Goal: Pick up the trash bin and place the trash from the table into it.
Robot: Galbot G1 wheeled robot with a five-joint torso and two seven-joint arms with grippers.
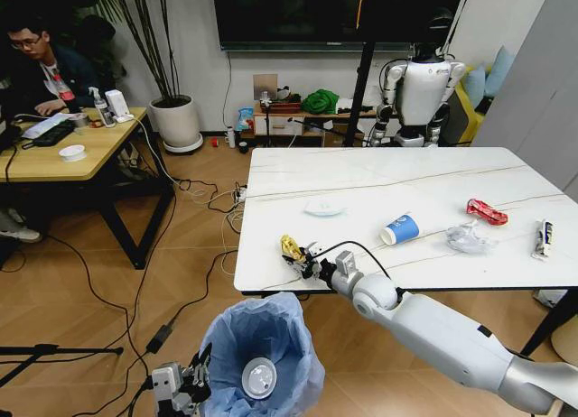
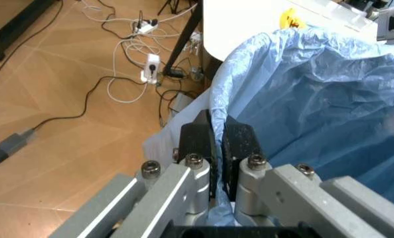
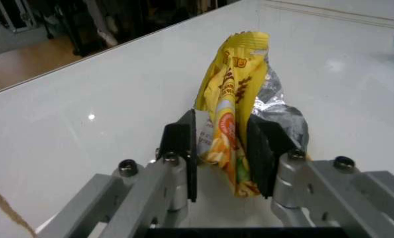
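Two end effectors were clamped: the right end effector (image 3: 222,148) pinched the light, crinkly yellow foil snack packet (image 3: 233,114) mid-body near the white marble-look counter's (image 1: 379,187) front-left corner, the left end effector (image 2: 217,144) gripped the blue-bagged round trash bin's (image 1: 262,331) flimsy rim below it.

The large rectangular white marble-look table (image 1: 379,187) has a smooth, glossy top with thin brown veins that mirrors the room lights, while the small round trash bin (image 1: 271,340) is lined with thin, crinkled light-blue plastic film that is frilly at the rim. The crumpled yellow snack packet (image 3: 233,106) is shiny printed foil with a silvery metallic inside, pinched between the 2 matt black pads of the right gripper (image 3: 222,158), whose links are brushed grey metal with dark bolts. The left gripper (image 2: 218,148) shows the same matt black pads and grey metal, closed on the bag film, and the floor (image 1: 81,318) looks like smooth satin wood.
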